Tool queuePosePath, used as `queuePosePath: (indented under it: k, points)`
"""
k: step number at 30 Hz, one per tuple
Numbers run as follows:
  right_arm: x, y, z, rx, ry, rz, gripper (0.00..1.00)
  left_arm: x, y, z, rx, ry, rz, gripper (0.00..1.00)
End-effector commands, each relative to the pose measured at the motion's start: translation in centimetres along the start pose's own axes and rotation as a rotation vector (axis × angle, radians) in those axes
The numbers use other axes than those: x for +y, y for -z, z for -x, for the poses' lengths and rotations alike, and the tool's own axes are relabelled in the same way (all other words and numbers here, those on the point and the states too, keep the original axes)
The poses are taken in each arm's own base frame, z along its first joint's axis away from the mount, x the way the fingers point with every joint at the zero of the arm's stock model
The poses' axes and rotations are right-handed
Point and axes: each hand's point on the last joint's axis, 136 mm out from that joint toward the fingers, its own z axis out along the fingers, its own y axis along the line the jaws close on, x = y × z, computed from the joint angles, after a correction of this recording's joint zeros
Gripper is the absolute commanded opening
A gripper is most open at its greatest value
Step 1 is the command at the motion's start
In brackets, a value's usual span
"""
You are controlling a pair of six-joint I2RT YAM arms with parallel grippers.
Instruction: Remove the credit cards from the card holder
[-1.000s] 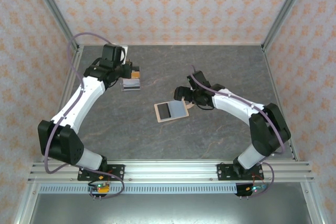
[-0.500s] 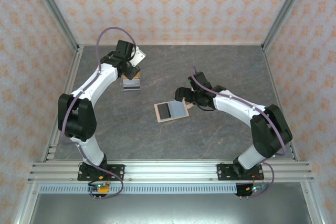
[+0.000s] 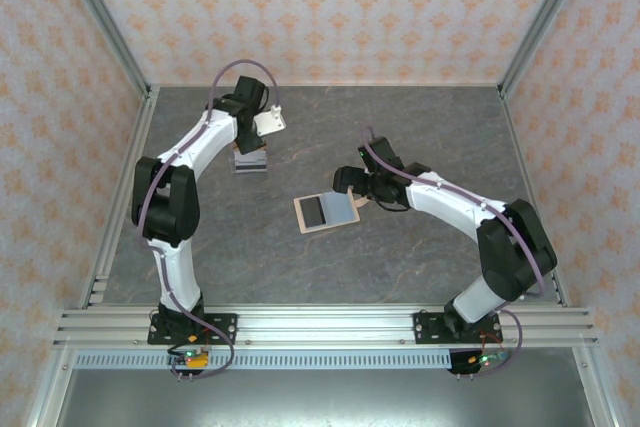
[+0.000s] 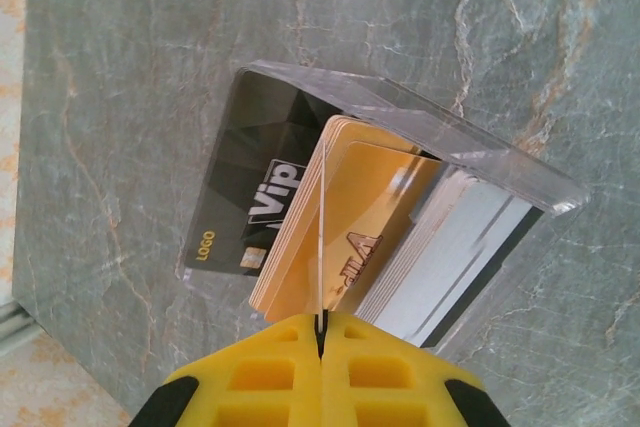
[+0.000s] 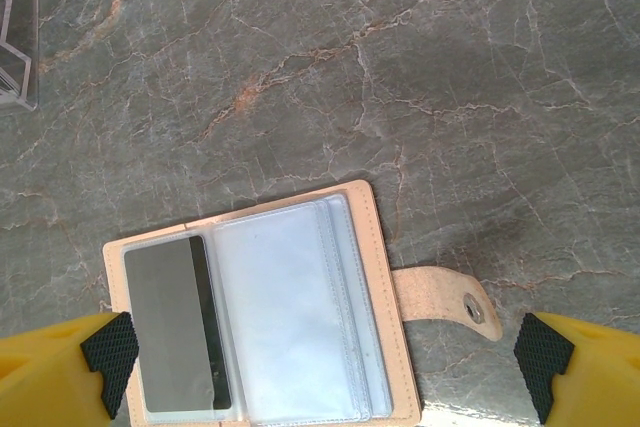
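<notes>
L hand (image 4: 322, 332) clenched on thin grey-white plastic card (image 3: 268, 124). Just beyond: black, tan-orange, grey-white credit cards (image 4: 370, 227) in clear tray (image 4: 470, 152). R hand (image 5: 325, 352) released; spread beige-tan leather card holder (image 5: 290, 297) betw. its fingers (image 5: 110, 347), on grey marbled worktop (image 5: 450, 67), dark card (image 5: 170, 327) inside.

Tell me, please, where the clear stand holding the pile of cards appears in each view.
Top external: clear stand far left on the veined grey tabletop, beside the left gripper, which pinches a white card.
Left wrist: the stand at centre, credit cards leaning in it.
Right wrist: its corner at the upper left.
Shared landmark: that tabletop.
</notes>
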Motion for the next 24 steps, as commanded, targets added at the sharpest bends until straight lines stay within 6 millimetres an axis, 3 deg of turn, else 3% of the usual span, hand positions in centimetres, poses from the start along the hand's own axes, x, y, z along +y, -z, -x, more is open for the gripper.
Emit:
queuePosePath:
  k: [1,16,24]
  points:
    - [-0.3,0.8,0.7,-0.037,-0.018,-0.014,0.99,0.3,0.4,-0.4,0.022,-0.1,-0.014,0.0]
    - [-0.2,0.6,0.9,-0.032,-0.026,-0.02,0.99,-1.4,-0.4,-0.8,0.048,-0.231,-0.117,0.0]
    - [-0.1,0.7,1.0,-0.033,-0.026,-0.019,0.99,-0.6,-1.0,0.0,0.042,-0.222,-0.095,0.0]
